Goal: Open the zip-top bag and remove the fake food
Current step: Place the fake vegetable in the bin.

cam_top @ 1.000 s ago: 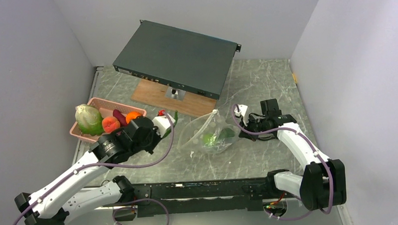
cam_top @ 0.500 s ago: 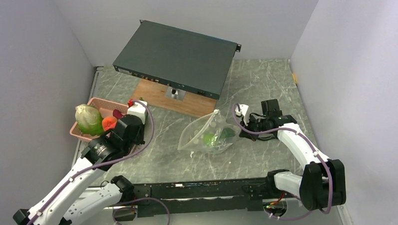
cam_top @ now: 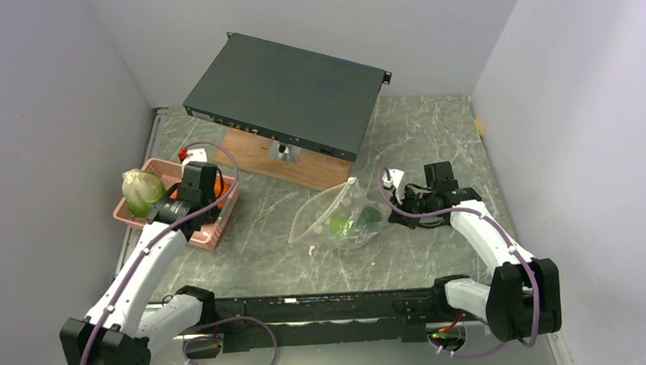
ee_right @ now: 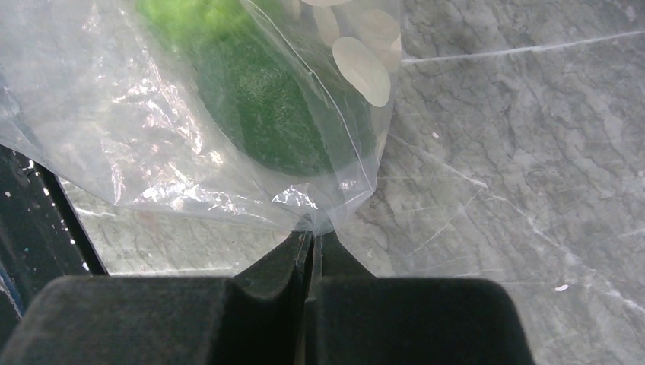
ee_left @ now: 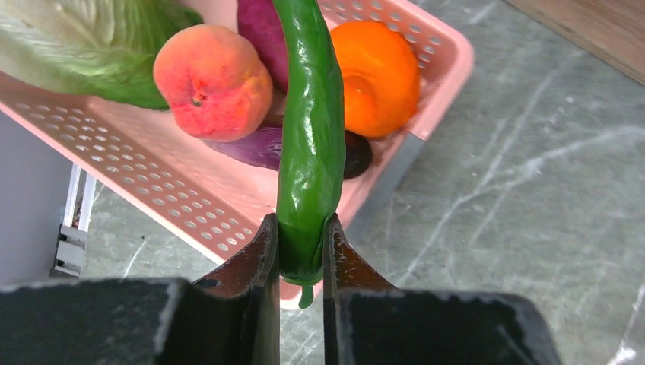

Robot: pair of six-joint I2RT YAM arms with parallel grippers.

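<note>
Over the pink mesh basket at the left of the surface, the left hand is closed to a narrow gap on a long green pepper. Its two fingers clamp one end, and from the wrist camera the rest of the pepper crosses in front of the basket's contents; whether it touches them I cannot tell. Lying in the basket are a peach, an orange ball, a dark purple piece partly behind the pepper, and a pale green leafy head at one end. Well apart to the right, near the middle of the surface, the zip-top bag lies crumpled, and the right hand has its fingers pressed fully together on one corner of the plastic — the film bunches to a point where they pinch it. Inside the bag a dark green piece rests close to that pinched corner, with a brighter green piece beyond it — what either one is I cannot tell through the plastic. At the far side a black metal case sits on a wooden board.
</note>
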